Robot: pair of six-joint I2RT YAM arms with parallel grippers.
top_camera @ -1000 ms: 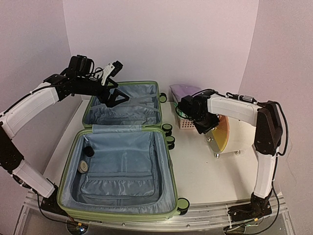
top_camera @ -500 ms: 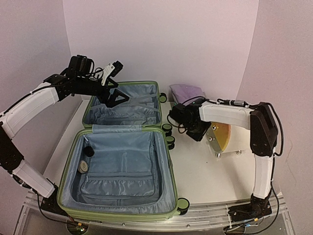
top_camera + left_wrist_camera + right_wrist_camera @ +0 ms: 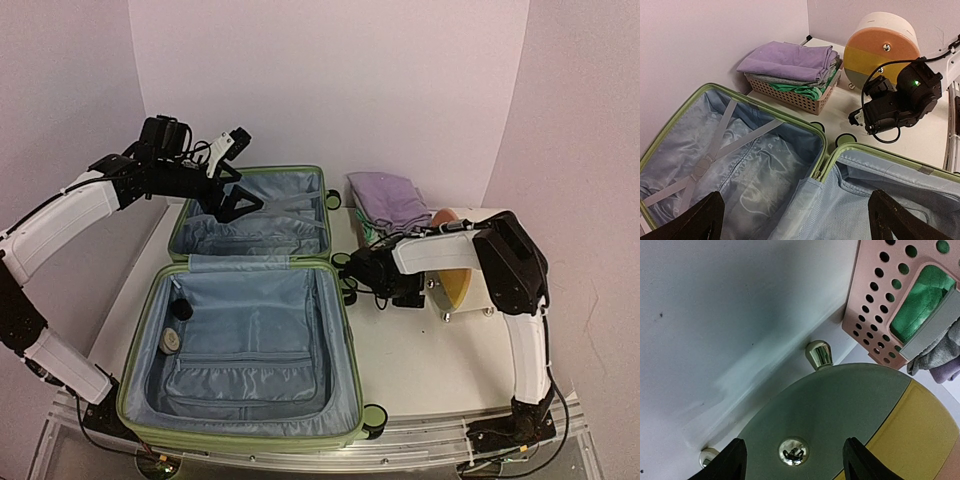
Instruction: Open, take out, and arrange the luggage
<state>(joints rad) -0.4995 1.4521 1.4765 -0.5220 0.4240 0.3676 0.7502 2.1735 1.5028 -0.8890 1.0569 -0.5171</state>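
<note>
We see the luggage [image 3: 245, 340] lying open on the left side of the desk [image 3: 430, 350], its 2 grey-blue lined halves facing up. The left claw [image 3: 240, 203] hangs spread wide and empty above the far half. The right claw [image 3: 792, 465], also wide and empty, faces the drum [image 3: 840, 400] beside the pink basket [image 3: 875, 300].

Open luggage [image 3: 240, 340] lying on the table's [image 3: 430, 350] left, halves far and near, two small items [image 3: 172, 342] inside the near half's left wall, basket [image 3: 795, 97] holding folded clothes [image 3: 787, 60] right of the far half, drum [image 3: 882, 47] near-right of basket
</note>
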